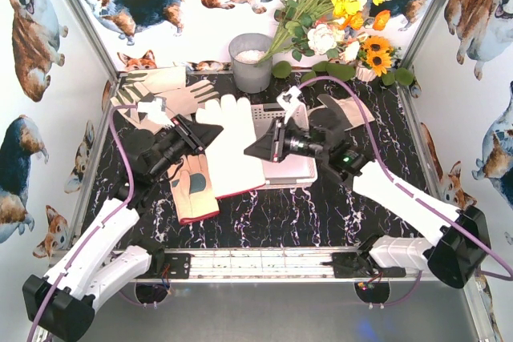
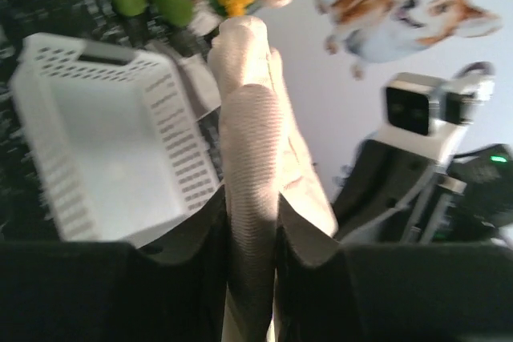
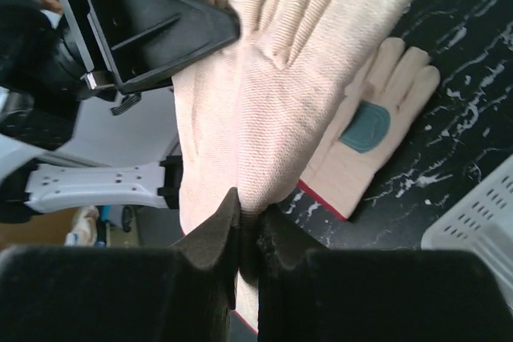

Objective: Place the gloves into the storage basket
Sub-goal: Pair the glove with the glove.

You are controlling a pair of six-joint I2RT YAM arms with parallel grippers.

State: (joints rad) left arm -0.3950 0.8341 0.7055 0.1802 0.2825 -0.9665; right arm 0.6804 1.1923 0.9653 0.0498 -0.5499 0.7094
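A cream-white glove point(image 1: 232, 146) hangs spread between both grippers above the table's middle. My left gripper point(image 1: 199, 135) is shut on its left edge; in the left wrist view the glove point(image 2: 252, 134) rises from between the jaws of that gripper point(image 2: 250, 218). My right gripper point(image 1: 258, 148) is shut on the glove's right edge, where the fabric point(image 3: 272, 78) is pinched at the tips point(image 3: 248, 226). The white storage basket point(image 1: 292, 170) lies under the right gripper, partly hidden, and its lattice wall point(image 2: 172, 134) shows beside the glove. A peach glove point(image 1: 195, 190) with a teal patch lies flat below.
More gloves lie at the back left point(image 1: 156, 86) and behind the right arm point(image 1: 353, 114). A grey bucket point(image 1: 251, 62) and a bunch of flowers point(image 1: 337, 14) stand at the back. Corgi-print walls close in the sides.
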